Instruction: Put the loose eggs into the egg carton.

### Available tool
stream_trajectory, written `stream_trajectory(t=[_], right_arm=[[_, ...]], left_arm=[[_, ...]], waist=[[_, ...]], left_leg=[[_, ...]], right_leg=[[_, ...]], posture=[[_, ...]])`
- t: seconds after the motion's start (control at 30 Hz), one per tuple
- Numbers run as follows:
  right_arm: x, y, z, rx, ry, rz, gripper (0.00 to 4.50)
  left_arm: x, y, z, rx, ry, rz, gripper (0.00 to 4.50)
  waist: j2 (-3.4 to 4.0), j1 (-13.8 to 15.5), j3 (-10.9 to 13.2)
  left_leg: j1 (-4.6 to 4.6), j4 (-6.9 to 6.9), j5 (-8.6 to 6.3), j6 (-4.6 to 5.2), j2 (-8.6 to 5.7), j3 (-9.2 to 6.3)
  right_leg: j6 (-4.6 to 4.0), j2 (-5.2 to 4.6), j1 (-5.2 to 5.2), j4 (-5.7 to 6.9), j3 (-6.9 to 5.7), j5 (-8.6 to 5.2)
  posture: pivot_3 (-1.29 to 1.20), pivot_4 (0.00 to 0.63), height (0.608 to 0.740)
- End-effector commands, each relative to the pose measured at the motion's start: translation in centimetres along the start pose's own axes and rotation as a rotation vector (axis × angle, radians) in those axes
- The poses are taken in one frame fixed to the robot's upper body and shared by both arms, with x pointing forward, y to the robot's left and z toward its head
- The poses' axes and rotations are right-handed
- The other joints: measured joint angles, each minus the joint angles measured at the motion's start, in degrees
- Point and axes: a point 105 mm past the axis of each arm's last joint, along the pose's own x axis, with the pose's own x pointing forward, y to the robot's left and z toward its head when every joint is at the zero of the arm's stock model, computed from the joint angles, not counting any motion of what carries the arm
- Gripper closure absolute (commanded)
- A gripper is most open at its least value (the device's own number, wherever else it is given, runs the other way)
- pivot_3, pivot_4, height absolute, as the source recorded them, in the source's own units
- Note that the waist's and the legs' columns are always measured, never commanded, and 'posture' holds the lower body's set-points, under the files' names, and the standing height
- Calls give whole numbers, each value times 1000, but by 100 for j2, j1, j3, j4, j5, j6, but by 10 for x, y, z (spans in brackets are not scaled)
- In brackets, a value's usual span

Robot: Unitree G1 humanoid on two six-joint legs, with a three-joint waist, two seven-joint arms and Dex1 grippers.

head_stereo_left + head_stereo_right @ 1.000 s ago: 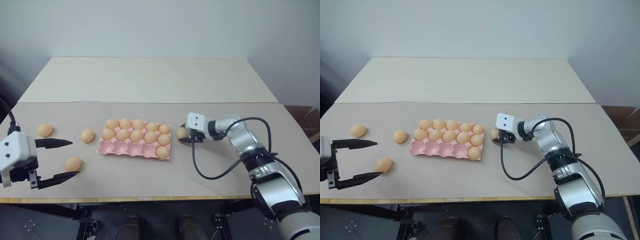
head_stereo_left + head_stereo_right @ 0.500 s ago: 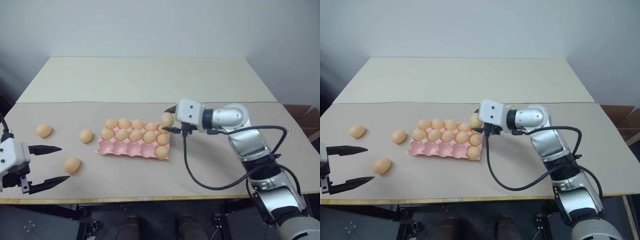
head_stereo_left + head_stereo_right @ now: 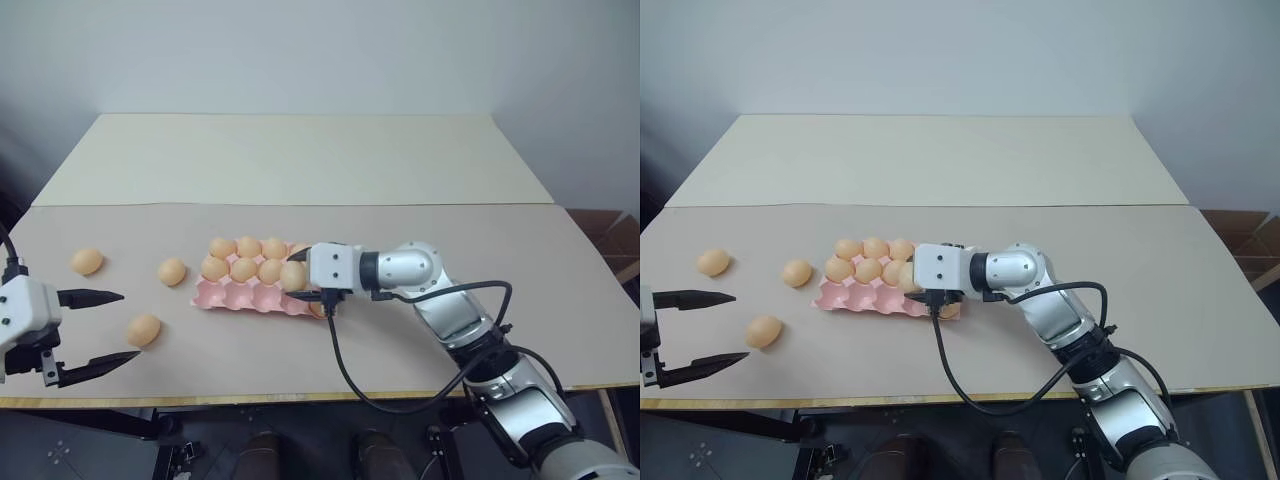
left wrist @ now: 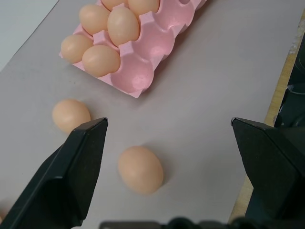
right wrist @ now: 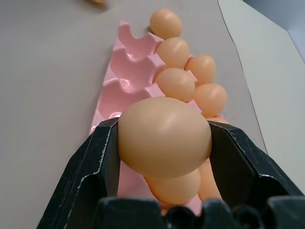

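Right wrist view: one egg [image 5: 164, 137] pinched between the right gripper [image 3: 300, 283] fingers, hanging over the pink egg carton [image 3: 240, 296], likely bound for an empty near-row cup. Three loose eggs [image 3: 144, 329] lie left on the table [image 3: 300, 160]. Left gripper [image 3: 98, 333] hovers near them, jaws spread, presumably ready.

Light orange-tan eggs [image 3: 144, 329], pink egg carton [image 3: 240, 296], beige table [image 3: 300, 160], black claw fingers [image 3: 90, 297]

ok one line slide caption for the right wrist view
Right gripper shut on a loose egg, held above the pink egg carton.
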Motion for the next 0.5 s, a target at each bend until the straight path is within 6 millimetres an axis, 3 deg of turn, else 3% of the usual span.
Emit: stream_trajectory(t=[0.03, 0.17, 0.5], right_arm=[[0, -3, 7, -53, -26, -25, 1091], [-1, -2, 7, -71, -30, -26, 27], [-11, -3, 10, -93, -31, -39, 27]], left_arm=[[-3, 1, 6, 35, 3, 12, 0], [-1, 0, 5, 33, 1, 11, 0], [2, 2, 6, 37, -4, 3, 0]], waist=[[0, -1, 0], [0, -1, 0], [0, 2, 0]], left_leg=[[0, 0, 0, 0, 0, 0], [0, 0, 0, 0, 0, 0], [0, 0, 0, 0, 0, 0]], right_leg=[[0, 0, 0, 0, 0, 0], [0, 0, 0, -1, 0, 0], [0, 0, 0, 0, 0, 0]], posture=[[0, 150, 740], [0, 150, 740], [0, 150, 740]])
